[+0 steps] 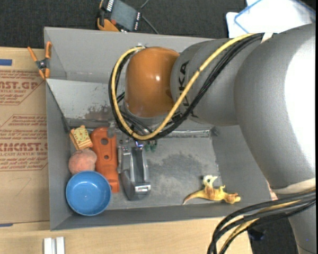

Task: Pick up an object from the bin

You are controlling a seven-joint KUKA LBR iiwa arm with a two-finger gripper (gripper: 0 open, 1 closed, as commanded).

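My gripper [135, 169] reaches down below the arm's wrist into the left half of the bin, its lower end near the front wall. Right beside it on the left lies an orange plastic piece [105, 153], long and upright in the view, and it seems to touch the gripper's side. A pink ball [82, 162] rests left of the orange piece. In front of those two sits a blue bowl [88, 193], in the bin's front left corner. A small yellow printed block [80, 137] lies behind the pink ball.
A yellow toy dinosaur [212, 193] lies on the bin floor to the right of the gripper, close to the front wall. The arm and its cables cover the back and right of the bin.
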